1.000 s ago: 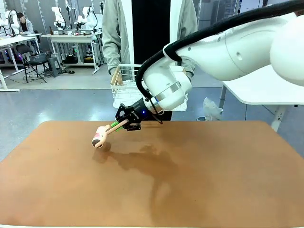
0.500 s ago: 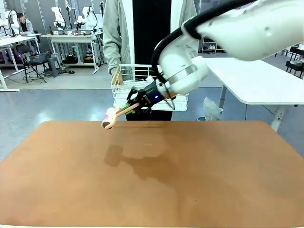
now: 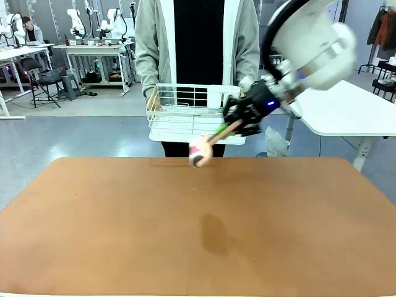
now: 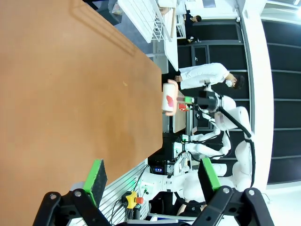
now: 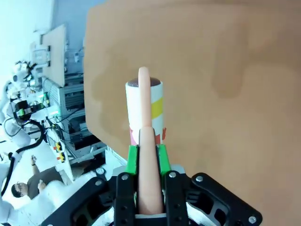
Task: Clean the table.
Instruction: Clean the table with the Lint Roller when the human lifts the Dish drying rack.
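Note:
My right gripper [image 3: 238, 125] is shut on the pink handle of a lint roller [image 3: 200, 151], whose white roll hangs in the air above the reddish-brown table [image 3: 198, 229], in from the far edge. In the right wrist view the green pads [image 5: 133, 160] pinch the handle, and the lint roller [image 5: 145, 106] points out over the table [image 5: 225, 94]. My left gripper [image 4: 153, 176] is open with nothing between its fingers, off the table's side; from there the lint roller [image 4: 170, 98] shows far off above the table [image 4: 70, 94].
A person stands at the far side holding a white wire basket [image 3: 185, 111] with both hands just past the table edge. A white-topped table [image 3: 346, 111] stands at the right. The basket [image 4: 143, 19] also appears in the left wrist view.
My right arm has lifted the lint roller off the table's left-middle and swung it right.

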`<state>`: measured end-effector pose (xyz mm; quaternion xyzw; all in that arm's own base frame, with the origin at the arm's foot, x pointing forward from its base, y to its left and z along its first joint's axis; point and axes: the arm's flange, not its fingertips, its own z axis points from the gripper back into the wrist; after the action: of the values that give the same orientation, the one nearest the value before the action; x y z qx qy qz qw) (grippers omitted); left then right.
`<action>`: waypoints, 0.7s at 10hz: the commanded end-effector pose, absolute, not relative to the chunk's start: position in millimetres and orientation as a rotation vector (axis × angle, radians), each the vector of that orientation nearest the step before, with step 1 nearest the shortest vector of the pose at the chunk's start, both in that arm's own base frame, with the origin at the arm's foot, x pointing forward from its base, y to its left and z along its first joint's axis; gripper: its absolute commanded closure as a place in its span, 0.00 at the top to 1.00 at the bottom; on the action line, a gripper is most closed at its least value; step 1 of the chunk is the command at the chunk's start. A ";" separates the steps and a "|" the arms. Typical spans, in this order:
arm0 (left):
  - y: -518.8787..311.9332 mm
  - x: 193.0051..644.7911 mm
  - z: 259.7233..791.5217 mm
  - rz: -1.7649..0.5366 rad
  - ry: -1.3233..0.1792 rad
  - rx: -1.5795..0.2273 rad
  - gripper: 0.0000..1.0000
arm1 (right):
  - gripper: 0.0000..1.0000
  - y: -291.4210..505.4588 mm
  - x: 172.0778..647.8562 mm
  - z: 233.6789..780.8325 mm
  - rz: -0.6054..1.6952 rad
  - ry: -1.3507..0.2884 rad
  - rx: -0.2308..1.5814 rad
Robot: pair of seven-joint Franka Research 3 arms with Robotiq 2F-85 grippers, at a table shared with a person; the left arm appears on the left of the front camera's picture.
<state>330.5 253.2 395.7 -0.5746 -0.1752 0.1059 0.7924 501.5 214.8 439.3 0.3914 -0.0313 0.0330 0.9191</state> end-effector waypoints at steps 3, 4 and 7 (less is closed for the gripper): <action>254.3 328.2 396.3 0.214 -0.391 -1.253 1.00 | 0.21 132.9 439.8 488.5 -0.014 -0.051 0.429; 254.3 328.2 396.3 0.214 -0.391 -1.253 1.00 | 0.21 111.5 432.5 488.4 -0.029 -0.042 0.369; 254.3 328.2 396.3 0.214 -0.391 -1.253 1.00 | 0.21 67.2 426.0 470.7 -0.145 -0.100 0.156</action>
<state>330.5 253.2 395.8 -0.5745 -0.1752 0.1059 0.7925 430.9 60.8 473.0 0.0926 -0.0431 -0.0424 0.9939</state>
